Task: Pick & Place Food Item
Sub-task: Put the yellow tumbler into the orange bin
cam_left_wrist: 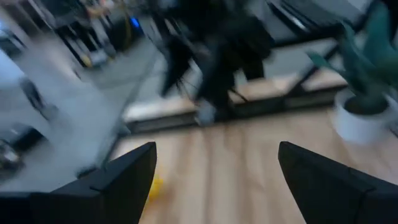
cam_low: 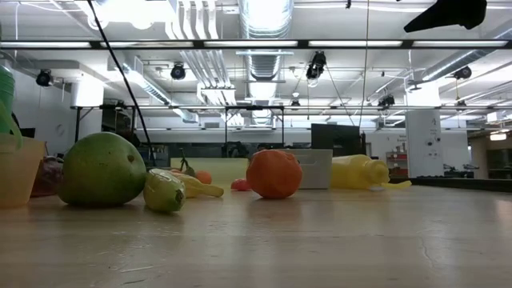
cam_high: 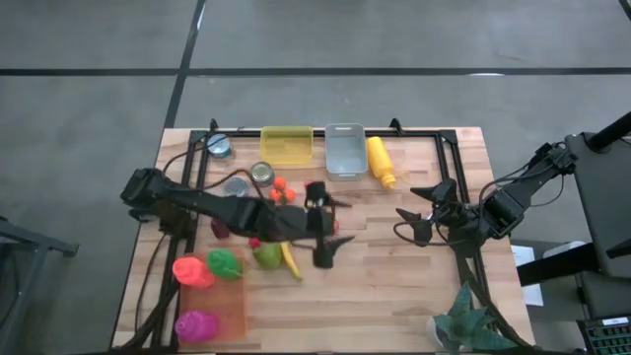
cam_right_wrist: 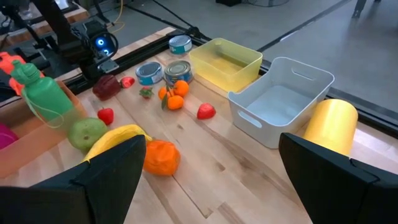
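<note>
Toy food lies on the wooden table (cam_high: pixel 394 286): a banana (cam_right_wrist: pixel 115 138), a green fruit (cam_right_wrist: pixel 87 132), an orange fruit (cam_right_wrist: pixel 161 157), strawberries (cam_right_wrist: pixel 206 111) and small oranges (cam_right_wrist: pixel 174 96). A yellow bin (cam_high: pixel 287 144) and a pale bin (cam_high: pixel 345 150) stand at the far edge. My left gripper (cam_high: pixel 330 225) hangs open over the table's middle, above the orange fruit (cam_low: pixel 274 174) and beside the banana (cam_high: pixel 290 261); nothing is between its fingers (cam_left_wrist: pixel 124 180). My right gripper (cam_high: pixel 419 212) waits open at the right, above the table, aimed at the food.
A yellow mustard bottle (cam_high: pixel 381 161) lies beside the pale bin. Several cans (cam_high: pixel 261 174) stand at the far left. An orange tray at the near left holds green (cam_high: pixel 225 264), red (cam_high: pixel 192 271) and magenta (cam_high: pixel 195 325) bottles. A potted plant (cam_high: pixel 468 320) stands at the near right.
</note>
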Robot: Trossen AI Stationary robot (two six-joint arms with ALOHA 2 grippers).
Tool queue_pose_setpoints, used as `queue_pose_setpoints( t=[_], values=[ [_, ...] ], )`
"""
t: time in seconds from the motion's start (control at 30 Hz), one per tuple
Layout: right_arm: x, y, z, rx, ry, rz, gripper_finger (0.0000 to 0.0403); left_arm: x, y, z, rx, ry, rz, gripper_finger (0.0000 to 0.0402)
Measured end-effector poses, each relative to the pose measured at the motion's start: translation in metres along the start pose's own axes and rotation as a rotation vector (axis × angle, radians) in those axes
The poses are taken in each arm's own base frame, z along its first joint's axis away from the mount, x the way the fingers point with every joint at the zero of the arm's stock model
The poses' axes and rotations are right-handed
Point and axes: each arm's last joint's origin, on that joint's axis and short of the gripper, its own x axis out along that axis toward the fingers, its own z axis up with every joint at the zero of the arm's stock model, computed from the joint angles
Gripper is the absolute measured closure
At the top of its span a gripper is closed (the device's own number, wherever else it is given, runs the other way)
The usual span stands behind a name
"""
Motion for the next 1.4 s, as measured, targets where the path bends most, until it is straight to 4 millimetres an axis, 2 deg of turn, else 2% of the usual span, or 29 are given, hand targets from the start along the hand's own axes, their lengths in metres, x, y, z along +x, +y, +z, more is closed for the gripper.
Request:
queue_pose_setpoints(
  t=[0.13,0.3,0.47,0.7,1.4],
  values=[
    [0.0,0.0,0.0,0.002,-0.002,0.0,0.0039,0.009,0.021,-0.001,-0.031,-0.008,0.057,0.006],
    [0.0,0.0,0.0,0.002,-0.009,-0.002,0.0039,0.014,0.035,-0.016,-0.122,0.116,0.083,0.006],
    [0.0,0.001,0.001,0.11,-0.01,0.0,0.0039,0.014,0.04,-0.031,-0.156,0.247,0.092,0.006],
    [0.0,0.001,0.001,0.25,-0.01,0.001,0.0039,0.011,0.039,-0.041,-0.111,0.349,0.084,0.006],
    [0.0,0.0,0.0,0.016,-0.005,0.0,0.0039,0.011,0.039,-0.041,-0.105,0.357,0.083,0.0059]
  ],
)
